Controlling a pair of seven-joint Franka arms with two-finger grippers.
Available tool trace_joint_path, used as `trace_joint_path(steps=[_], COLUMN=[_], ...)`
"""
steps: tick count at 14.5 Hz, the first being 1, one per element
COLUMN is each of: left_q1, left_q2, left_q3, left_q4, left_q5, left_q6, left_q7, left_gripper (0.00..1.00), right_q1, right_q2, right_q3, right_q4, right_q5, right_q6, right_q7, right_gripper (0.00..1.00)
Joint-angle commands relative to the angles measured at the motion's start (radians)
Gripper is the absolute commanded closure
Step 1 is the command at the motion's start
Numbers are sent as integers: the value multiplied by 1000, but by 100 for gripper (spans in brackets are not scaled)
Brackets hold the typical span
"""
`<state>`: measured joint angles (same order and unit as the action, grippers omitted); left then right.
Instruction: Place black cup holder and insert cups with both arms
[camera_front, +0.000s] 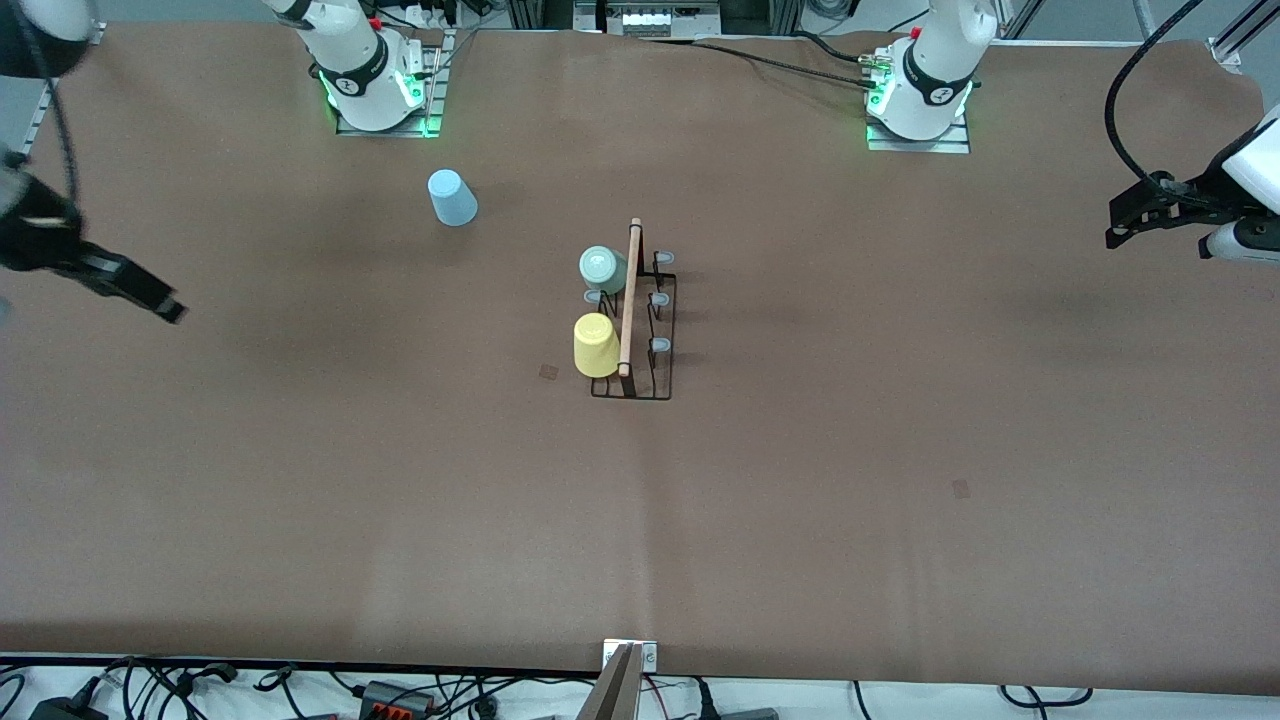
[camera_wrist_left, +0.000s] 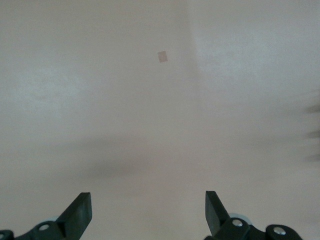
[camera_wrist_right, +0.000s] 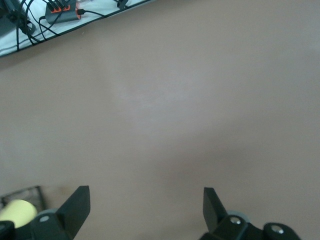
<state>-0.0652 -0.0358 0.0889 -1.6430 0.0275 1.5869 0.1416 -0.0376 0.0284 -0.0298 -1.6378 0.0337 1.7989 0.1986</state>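
While both arms hang back at the counter's ends, the stock reads as follows.

Counter (camera_front: 800, 480): brown surface, carrying all the task's things near its middle.

Black cup holder (camera_front: 660, 340): standing upright at mid-counter, its long side running toward the front camera, wooden rod handle (camera_front: 630, 298) on top; judged already placed, since neither gripper touches it.

Mint green cup (camera_front: 601, 268): upside down on a peg on the side of the holder toward the right arm's end, at the end farther from the front camera; inverted so the peg carries it from inside.

Yellow cup (camera_front: 596, 345): upside down on the same side, nearer the front camera; seated likewise.

Light blue cup (camera_front: 452, 197): upside down on the bare counter, well apart from the holder, near the right arm's base; judged the one cup not yet inserted.

Free pegs (camera_front: 660, 300): pale-tipped, on the holder's side toward the left arm's end, unoccupied.

Right gripper (camera_front: 140, 290): over the counter's edge at the right arm's end, fingers (camera_wrist_right: 75, 207) spread, holding nothing.

Left gripper (camera_front: 1135, 215): over the left arm's end, waiting, fingers (camera_wrist_left: 80, 212) spread, empty.
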Motion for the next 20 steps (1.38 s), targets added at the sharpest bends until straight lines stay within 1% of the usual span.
trace_joint_path(steps=[1, 4, 5, 9, 14, 17, 20], left_q1=[-7, -7, -7, -7, -5, -5, -5], left_q2=[-3, -3, -4, -4, -4, -6, -4], left_q3=[8, 8, 8, 8, 11, 11, 8], left_q4=[5, 5, 5, 6, 6, 6, 15], left_q5=[-14, -14, -14, -12, -12, -12, -9], left_q6=[-7, -15, -16, -16, -18, -34, -36], left_q7=[-7, -7, -7, -8, -8, -8, -8], left_gripper=[0, 0, 0, 0, 0, 0, 0], right_q1=[-45, -45, -45, -31, -30, -28, -36], right_q2=[-41, -19, -19, -21, -21, -22, -24], right_q3=[19, 21, 21, 28, 31, 33, 31], right_q4=[-19, 18, 19, 18, 21, 19, 16], right_q5=[-72, -67, -63, -75, -77, -103, -101], right_q6=[-29, -200, -213, -190, -185, -188, -188], right_q7=[-221, -217, -229, -260, -255, -258, -258], right_gripper=[0, 0, 0, 0, 0, 0, 0])
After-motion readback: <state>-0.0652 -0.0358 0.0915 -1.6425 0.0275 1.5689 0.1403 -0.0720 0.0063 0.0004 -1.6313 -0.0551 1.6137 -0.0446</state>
